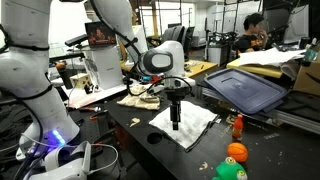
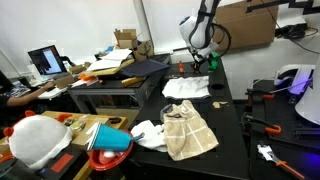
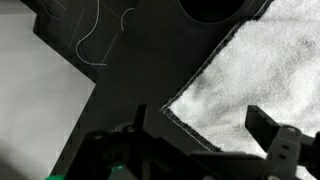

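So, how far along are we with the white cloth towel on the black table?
Done: nothing visible; the white cloth towel lies spread, ungripped. In hand: the open gripper is poised over its hemmed edge, empty. Left: the grasp itself, likely lowering and closing.

a lab: cluttered black workbench (image 2: 232, 125), laptop (image 2: 45, 62), cardboard boxes (image 2: 125, 38), seated worker (image 1: 250, 28).

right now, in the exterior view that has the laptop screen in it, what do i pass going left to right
laptop → teal cup → beige cloth → white robot base. The white towel and the gripper share the beige cloth's stretch, so both are left out.
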You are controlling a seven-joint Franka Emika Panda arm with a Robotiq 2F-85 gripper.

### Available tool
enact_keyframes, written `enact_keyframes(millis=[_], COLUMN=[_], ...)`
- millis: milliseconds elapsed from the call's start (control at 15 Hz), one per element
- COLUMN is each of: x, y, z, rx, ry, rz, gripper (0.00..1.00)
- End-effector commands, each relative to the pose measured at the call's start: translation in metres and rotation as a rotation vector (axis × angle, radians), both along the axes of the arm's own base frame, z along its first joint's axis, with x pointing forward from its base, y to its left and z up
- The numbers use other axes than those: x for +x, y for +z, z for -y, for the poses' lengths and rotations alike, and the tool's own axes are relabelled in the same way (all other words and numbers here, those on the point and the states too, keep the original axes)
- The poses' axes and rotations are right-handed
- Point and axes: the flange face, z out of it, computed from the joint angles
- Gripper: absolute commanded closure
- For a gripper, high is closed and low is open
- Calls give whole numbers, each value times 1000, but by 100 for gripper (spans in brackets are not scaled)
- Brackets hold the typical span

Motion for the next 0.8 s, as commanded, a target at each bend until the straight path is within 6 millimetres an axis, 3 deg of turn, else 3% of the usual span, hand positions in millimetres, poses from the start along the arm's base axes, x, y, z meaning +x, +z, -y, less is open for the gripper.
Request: enact_keyframes(millis=[0, 200, 467, 733], x=[-2, -5, -20, -35], y=[-4, -12, -27, -27], z=[-2, 16, 53, 84], rx=[17, 30, 51, 104], ry=[10, -49, -151, -177], rz=[14, 28, 76, 137], gripper=[0, 0, 0, 0])
